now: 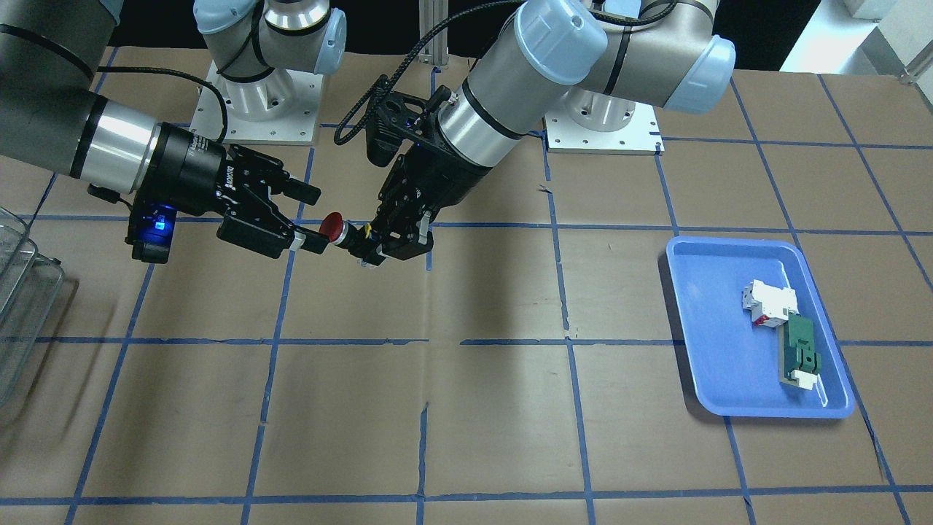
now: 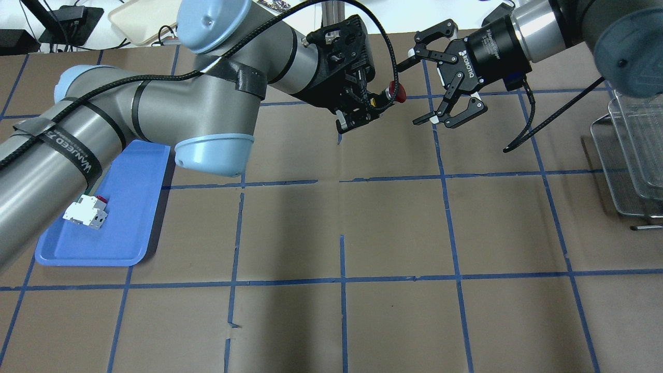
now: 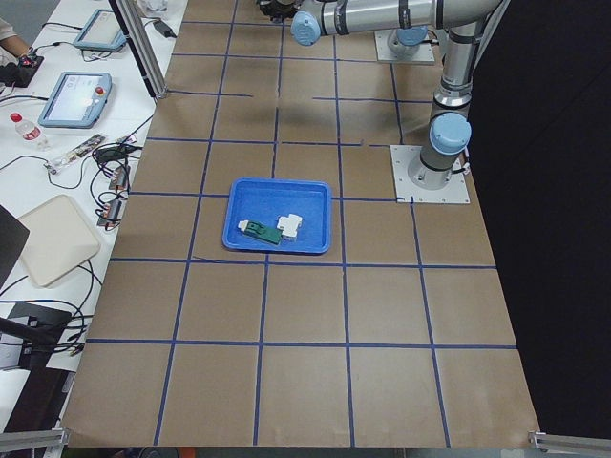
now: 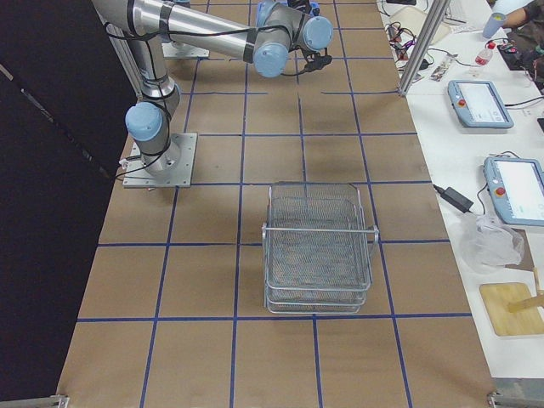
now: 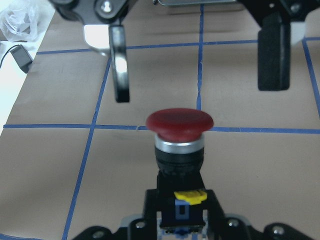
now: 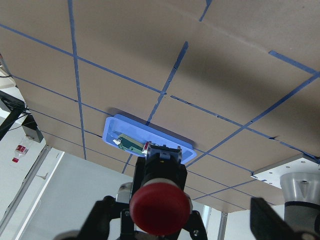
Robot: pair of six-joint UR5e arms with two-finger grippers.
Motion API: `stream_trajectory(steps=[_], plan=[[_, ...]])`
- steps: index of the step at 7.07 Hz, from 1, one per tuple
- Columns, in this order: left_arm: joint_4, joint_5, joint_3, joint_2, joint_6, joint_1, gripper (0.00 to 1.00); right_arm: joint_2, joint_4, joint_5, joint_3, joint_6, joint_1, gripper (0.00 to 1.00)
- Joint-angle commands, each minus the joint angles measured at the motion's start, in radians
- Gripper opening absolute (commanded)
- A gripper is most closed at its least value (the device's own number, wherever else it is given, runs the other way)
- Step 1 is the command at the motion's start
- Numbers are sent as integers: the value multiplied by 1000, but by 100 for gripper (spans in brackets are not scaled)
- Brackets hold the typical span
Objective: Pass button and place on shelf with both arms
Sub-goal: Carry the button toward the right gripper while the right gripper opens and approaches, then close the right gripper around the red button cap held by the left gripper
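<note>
The button (image 1: 333,227), with a red cap, a yellow ring and a dark body, is held in the air by its body in my shut left gripper (image 1: 368,244). Its cap points at my right gripper (image 1: 315,219). That gripper is open and its fingertips are just short of the cap, not touching it. In the overhead view the button (image 2: 396,93) sits between the left gripper (image 2: 370,101) and the right gripper (image 2: 412,93). The left wrist view shows the cap (image 5: 179,125) with the open right fingers (image 5: 120,65) behind it. The wire shelf (image 4: 319,246) stands on the table's right end.
A blue tray (image 1: 729,248) on the robot's left side holds a white-and-red block (image 1: 769,300) and a green-and-white flat part (image 1: 800,354). The table is brown with blue tape lines. The shelf's edge (image 2: 632,155) shows at the overhead view's right side.
</note>
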Motion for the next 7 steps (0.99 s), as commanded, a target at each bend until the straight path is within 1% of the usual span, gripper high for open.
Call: stream_trajectory(steps=[1,2,3,7], plan=[[4,-6,1,5,-9,-21,0,3,-9,3,-2,18,3,100],[4,-3,1,6,-11,-27,0,10,-9,36,-2,33,3,100],[5,-3,1,6,-11,-29,0,7,-9,44,-1,35,5,100],[4,-4,1,9,-11,-29,0,13,-20,29,1,33,2,99]])
